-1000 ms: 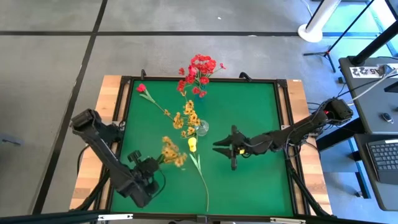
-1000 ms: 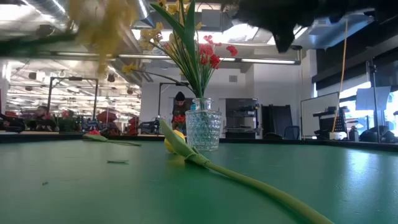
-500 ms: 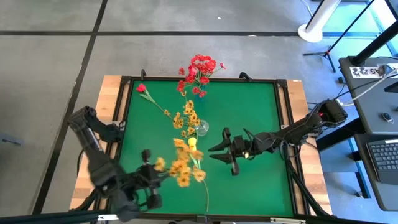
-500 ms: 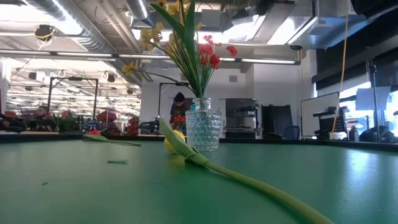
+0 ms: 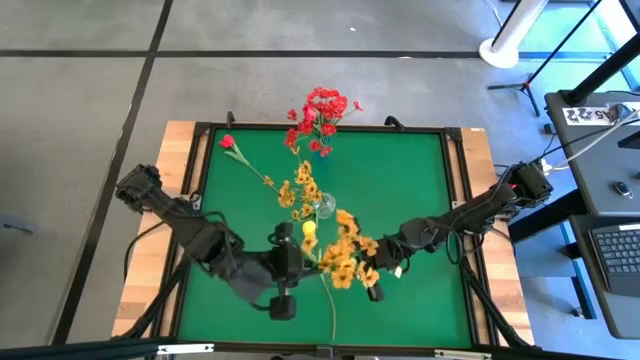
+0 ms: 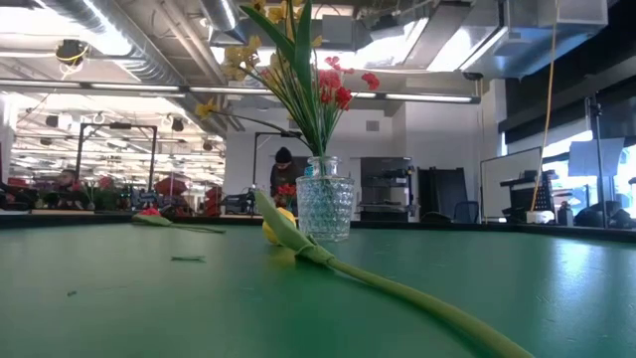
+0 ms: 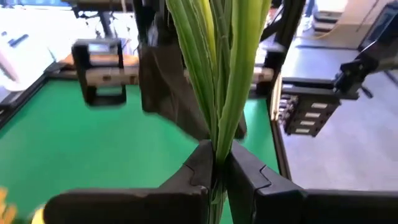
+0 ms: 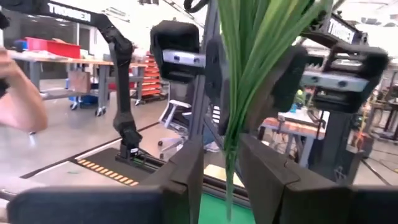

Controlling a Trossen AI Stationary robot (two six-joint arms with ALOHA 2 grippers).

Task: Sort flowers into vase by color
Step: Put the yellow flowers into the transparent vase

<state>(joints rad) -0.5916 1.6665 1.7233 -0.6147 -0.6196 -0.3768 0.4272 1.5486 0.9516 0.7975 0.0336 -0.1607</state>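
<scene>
My left gripper (image 5: pixel 292 262) (image 7: pixel 216 163) is shut on a yellow-orange spray (image 5: pixel 346 256), held in the air near the table's middle. My right gripper (image 5: pixel 374 264) (image 8: pixel 227 177) is open at the spray's right. Its fingers stand on either side of the green stems (image 8: pixel 239 93), and I cannot tell whether they touch. A glass vase (image 5: pixel 325 207) (image 6: pixel 325 199) stands upright holding a yellow spray, with a red spray in a separate vase behind it. A single yellow bloom (image 5: pixel 310 230) (image 6: pixel 279 227) lies in front of the vase, its stem running toward the near edge. A single red bloom (image 5: pixel 228 141) lies far left. My left gripper pinches the spray's bundle of green stems (image 7: pixel 219 134) between its two fingers, which lie across the stems. The spray is lifted clear of the table, and its blossoms reach toward the right arm.
The green mat has a raised dark frame (image 5: pixel 455 135) around it. The yellow bloom's long stem (image 5: pixel 327 295) (image 6: pixel 397 288) lies under the two grippers. The red bloom's stem (image 5: pixel 252 167) slants toward the vase. Bare mat shows at the far right and the near left.
My left gripper has swung from the table's near left toward the middle, carrying the yellow-orange spray rightward in the air. My right gripper has moved left and toward the near edge, up to the spray. The spray has left the low view.
</scene>
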